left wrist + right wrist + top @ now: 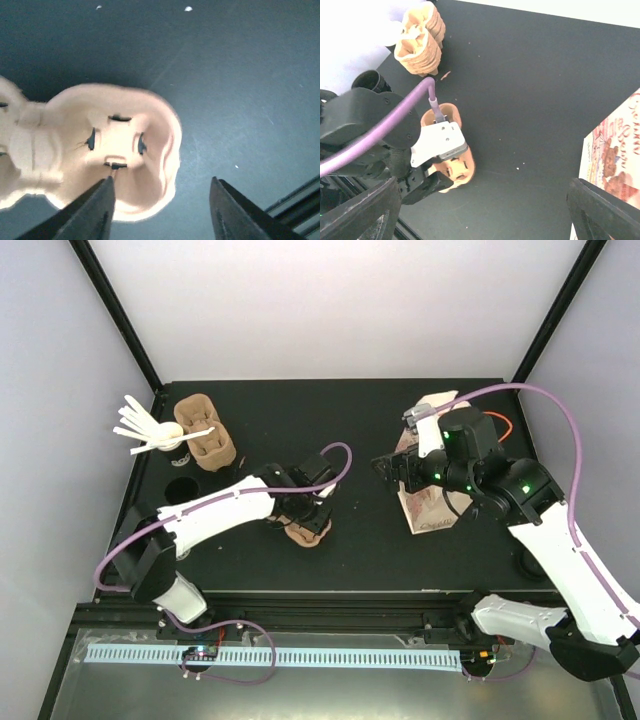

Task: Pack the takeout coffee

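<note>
A single brown pulp cup carrier (309, 534) lies on the black table near the middle. My left gripper (297, 521) is open right over its near end. In the left wrist view the carrier (100, 150) lies under the left fingertip (95, 210), and the gripper (162, 210) holds nothing. A small black cup (180, 488) stands at the left; whether it has a lid I cannot tell. It also shows in the right wrist view (370, 80). Another dark round shape (530, 562) sits at the right edge. My right gripper (390, 472) is open and empty above the table (482, 215).
A stack of pulp carriers (206, 432) stands at the back left, next to a black cup with white stirrer sticks (160, 436). A printed paper bag (428, 498) lies under the right arm; its edge shows in the right wrist view (615, 150).
</note>
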